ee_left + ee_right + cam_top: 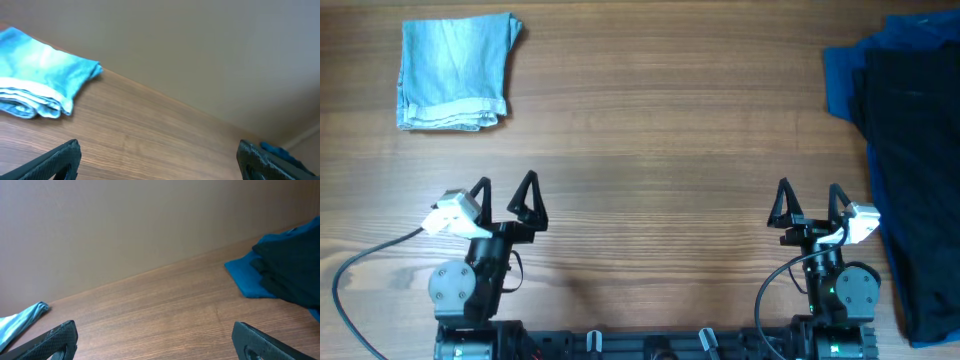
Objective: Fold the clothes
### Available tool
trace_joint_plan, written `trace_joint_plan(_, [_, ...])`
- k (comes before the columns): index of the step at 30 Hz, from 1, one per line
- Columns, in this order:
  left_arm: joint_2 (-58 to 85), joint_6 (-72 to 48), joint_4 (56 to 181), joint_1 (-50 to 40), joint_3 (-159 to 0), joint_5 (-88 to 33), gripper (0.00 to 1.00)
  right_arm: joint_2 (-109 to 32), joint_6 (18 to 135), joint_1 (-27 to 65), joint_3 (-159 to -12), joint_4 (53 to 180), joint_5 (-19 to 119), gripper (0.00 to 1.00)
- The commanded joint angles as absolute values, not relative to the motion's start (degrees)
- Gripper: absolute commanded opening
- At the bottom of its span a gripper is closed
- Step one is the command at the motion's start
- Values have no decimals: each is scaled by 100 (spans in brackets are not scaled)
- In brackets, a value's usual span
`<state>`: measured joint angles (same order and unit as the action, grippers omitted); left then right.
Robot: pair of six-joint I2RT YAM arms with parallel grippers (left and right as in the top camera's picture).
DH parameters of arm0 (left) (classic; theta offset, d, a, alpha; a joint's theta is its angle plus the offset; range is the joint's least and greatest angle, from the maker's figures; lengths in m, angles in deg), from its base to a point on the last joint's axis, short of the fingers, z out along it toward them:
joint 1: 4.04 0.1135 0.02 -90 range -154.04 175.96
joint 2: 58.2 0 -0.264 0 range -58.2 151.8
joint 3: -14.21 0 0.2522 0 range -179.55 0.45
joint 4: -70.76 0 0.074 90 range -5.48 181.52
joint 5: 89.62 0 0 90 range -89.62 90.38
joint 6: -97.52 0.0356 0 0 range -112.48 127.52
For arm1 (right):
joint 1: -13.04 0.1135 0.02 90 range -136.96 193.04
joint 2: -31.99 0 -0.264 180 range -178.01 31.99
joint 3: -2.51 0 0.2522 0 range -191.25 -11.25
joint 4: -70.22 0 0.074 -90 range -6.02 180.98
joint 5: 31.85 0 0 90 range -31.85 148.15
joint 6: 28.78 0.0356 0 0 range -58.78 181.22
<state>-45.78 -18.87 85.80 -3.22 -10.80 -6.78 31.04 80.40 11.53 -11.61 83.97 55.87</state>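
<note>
The light blue denim shorts [455,72] lie folded into a compact square at the far left of the table, cuffed hem toward the front. They also show in the left wrist view [42,80], and an edge shows in the right wrist view [20,322]. My left gripper [505,195] is open and empty near the front edge, well short of the shorts. My right gripper [810,200] is open and empty at the front right. In both wrist views the fingers [160,160] [160,340] stand wide apart over bare wood.
A dark blue cloth [845,80] with a black garment [920,170] on top lies along the right edge of the wooden table [650,130], close to my right gripper. They also show in the right wrist view [287,265].
</note>
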Motion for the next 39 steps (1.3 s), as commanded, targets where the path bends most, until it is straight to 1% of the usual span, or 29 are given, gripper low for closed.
trace_joint_plan(1, [-4807, -1820, 8449, -292, -815, -219, 100, 3120, 7937, 1192, -1155, 8368, 5681, 99])
trace_joint_plan(8, [-4831, -1820, 7946, -292, -419, -206, 100, 3120, 7939, 1192, -1155, 8368, 5681, 100])
trace_joint_plan(20, [-5277, -1809, 8003, -292, 13, 6, 100, 3120, 7939, 1192, -1155, 8368, 5681, 99])
trace_joint_plan(24, [-5476, -1236, 8078, -292, 13, 2, 100, 3120, 7939, 1192, -1155, 8368, 5681, 100])
trace_joint_plan(30, [-5808, -228, 8681, -292, 13, -118, 100, 3120, 7939, 1192, -1155, 8368, 5683, 100])
trace_joint_plan(34, [-5808, 744, 8862, -294, 13, -368, 100, 3120, 7939, 1192, -1155, 8368, 5681, 100])
trace_joint_plan(39, [-5808, 825, 8864, -302, 13, -368, 100, 3120, 7937, 1192, -1155, 8368, 5681, 100])
